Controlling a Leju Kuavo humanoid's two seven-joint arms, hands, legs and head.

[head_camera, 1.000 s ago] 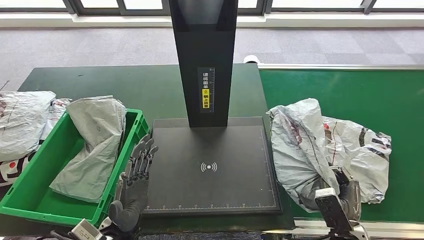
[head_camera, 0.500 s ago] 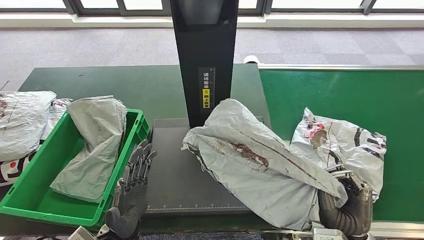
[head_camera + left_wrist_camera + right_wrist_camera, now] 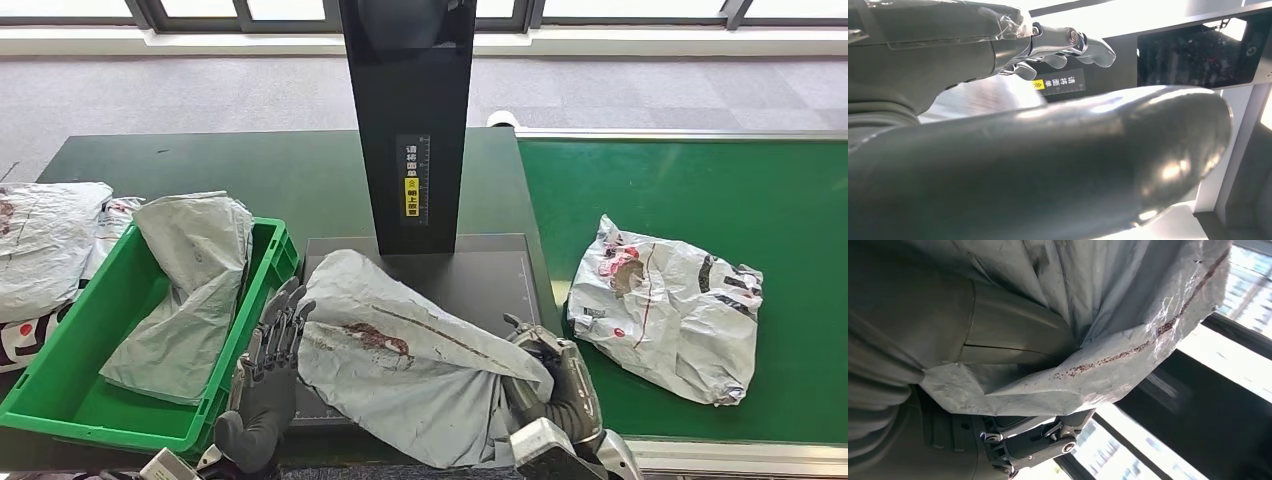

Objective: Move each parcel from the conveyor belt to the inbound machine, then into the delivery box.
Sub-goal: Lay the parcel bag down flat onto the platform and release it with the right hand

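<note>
My right hand (image 3: 548, 378) grips a grey plastic parcel (image 3: 410, 355) that hangs over the inbound machine's black platform (image 3: 480, 275); the parcel's crinkled skin (image 3: 1128, 325) wraps over my thumb in the right wrist view. My left hand (image 3: 270, 365) stands with fingers straight at the platform's left edge, its fingertips (image 3: 1088, 45) right beside the parcel's left side, holding nothing. A second grey parcel with red and black print (image 3: 668, 305) lies on the green conveyor belt (image 3: 700, 180). The green delivery box (image 3: 90, 400) on the left holds one grey parcel (image 3: 190, 290).
The machine's black column (image 3: 408, 120) rises behind the platform. More grey parcels (image 3: 45, 250) lie on the dark table left of the box. The belt's metal rim (image 3: 720, 455) runs along the front at the right.
My right hand has carried the grey parcel further left, off the belt and over the platform, up to my left hand. The printed parcel on the belt lies uncovered.
</note>
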